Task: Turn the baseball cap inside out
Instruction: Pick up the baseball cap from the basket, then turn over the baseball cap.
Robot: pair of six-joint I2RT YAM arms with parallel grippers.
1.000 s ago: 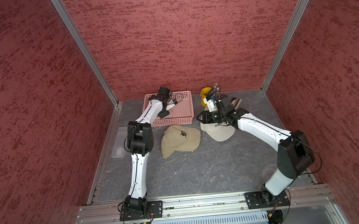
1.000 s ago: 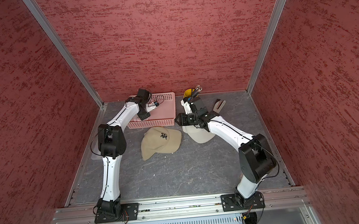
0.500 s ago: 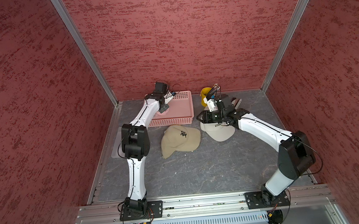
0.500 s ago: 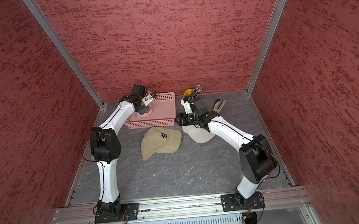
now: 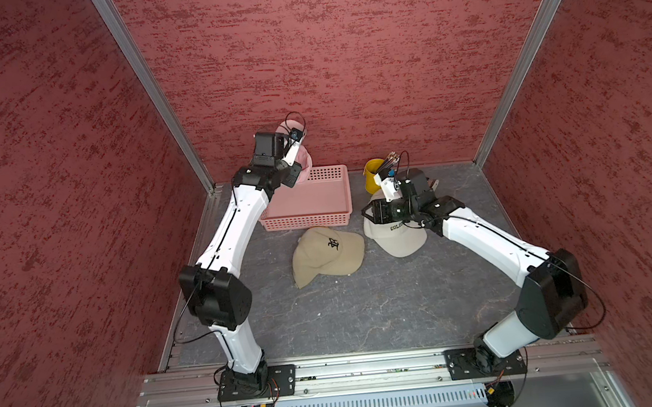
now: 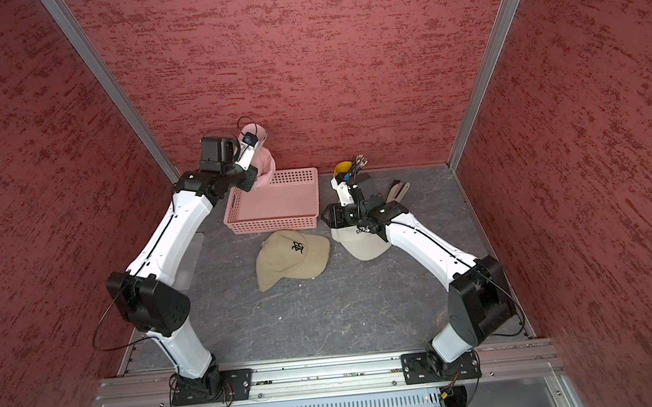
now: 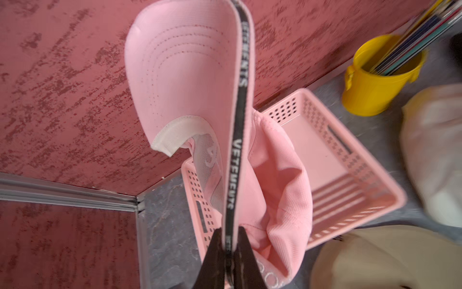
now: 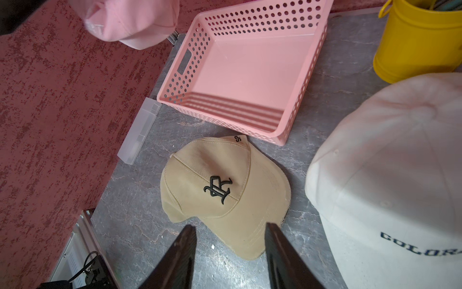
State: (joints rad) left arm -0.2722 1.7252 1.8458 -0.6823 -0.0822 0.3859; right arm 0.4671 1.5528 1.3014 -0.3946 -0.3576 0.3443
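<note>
left gripper (image 7: 231, 247) is pinching the pink baseball cap (image 7: 185, 62) by its black inner band, jaws squeezed tight | cap is hanging in the air over a back corner of the pink basket (image 7: 355, 150) | right gripper (image 8: 230, 225) is hovering spread apart and empty over the bench (image 8: 140, 225), near the tan cap (image 8: 225, 175)

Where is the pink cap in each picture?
Top view: pink cap held up above the basket's far corner.
Top view: same spot.
Left wrist: fills the middle, pinched in the left claw.
Right wrist: at the edge, beyond the basket.
Shared landmark: the basket.
</note>
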